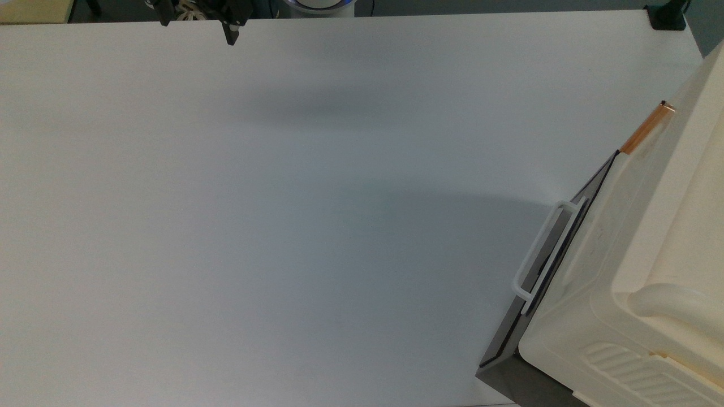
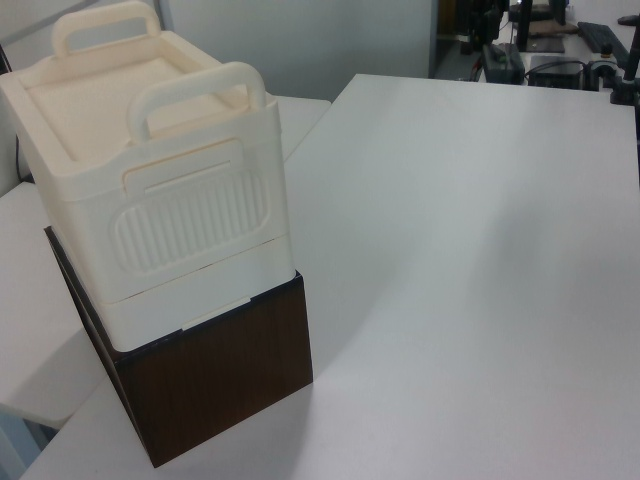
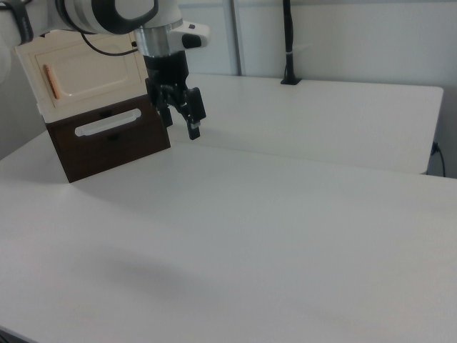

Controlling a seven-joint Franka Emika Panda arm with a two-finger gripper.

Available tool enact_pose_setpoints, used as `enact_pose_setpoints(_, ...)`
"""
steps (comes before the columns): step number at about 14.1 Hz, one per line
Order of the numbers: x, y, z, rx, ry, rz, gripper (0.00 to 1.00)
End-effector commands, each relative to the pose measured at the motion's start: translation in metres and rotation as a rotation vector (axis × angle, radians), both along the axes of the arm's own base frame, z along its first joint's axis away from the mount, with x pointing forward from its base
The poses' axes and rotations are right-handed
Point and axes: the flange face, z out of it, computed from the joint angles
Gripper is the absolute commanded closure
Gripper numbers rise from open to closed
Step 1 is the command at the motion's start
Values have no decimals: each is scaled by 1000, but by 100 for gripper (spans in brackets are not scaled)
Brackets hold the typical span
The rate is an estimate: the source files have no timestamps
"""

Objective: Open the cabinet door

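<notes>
Above the white table (image 3: 300,214), well away from the cabinet.

The cream cabinet (image 2: 160,200) sits on a dark brown base (image 2: 215,380) at the top view's right edge. Its cabinet door (image 3: 89,71) is shut flat, its copper-orange handle (image 3: 48,81) upright by the right view's left edge, above the dark grey panel's white loop handle (image 3: 107,122). My gripper (image 3: 180,118) hangs in the air with jaws parted, holding nothing.

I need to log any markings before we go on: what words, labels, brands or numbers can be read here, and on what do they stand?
None can be read: no text shows on the cabinet door, its copper-orange handle, the dark grey panel, the table or the gripper.
</notes>
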Motion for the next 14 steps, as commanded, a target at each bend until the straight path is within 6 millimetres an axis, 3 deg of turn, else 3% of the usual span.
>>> enact_pose_setpoints(1,-10,2,-1,1,15,18,0)
enact_pose_setpoints(11,-11,-8,1,102,-7,29,0)
enact_pose_setpoints(14,-11,-4,1,111,-11,104,0)
